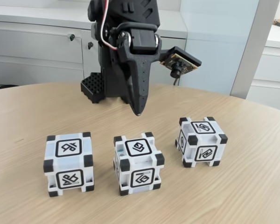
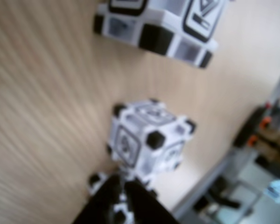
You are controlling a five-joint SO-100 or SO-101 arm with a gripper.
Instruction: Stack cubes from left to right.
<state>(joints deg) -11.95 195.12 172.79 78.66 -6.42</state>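
Three white and pale-blue cubes with black corners stand in a row on the wooden table in the fixed view: the left cube [image 1: 68, 163], the middle cube [image 1: 138, 163] and the right cube [image 1: 200, 141]. All are apart and none is stacked. My black gripper [image 1: 139, 113] hangs just above the table behind the middle cube, pointing down, shut with nothing in it. The blurred wrist view shows the gripper [image 2: 122, 205] at the bottom edge, one cube [image 2: 147, 137] beyond it, a nearer cube [image 2: 158, 23] at the top, and a third cube [image 2: 97, 181] partly hidden behind the fingers.
The arm's black base [image 1: 94, 87] stands at the back of the table [image 1: 252, 186]. Grey cabinets [image 1: 32, 51] and a pale wall panel rise behind the table's curved far edge. The wrist camera [image 1: 179, 65] juts out to the right of the gripper.
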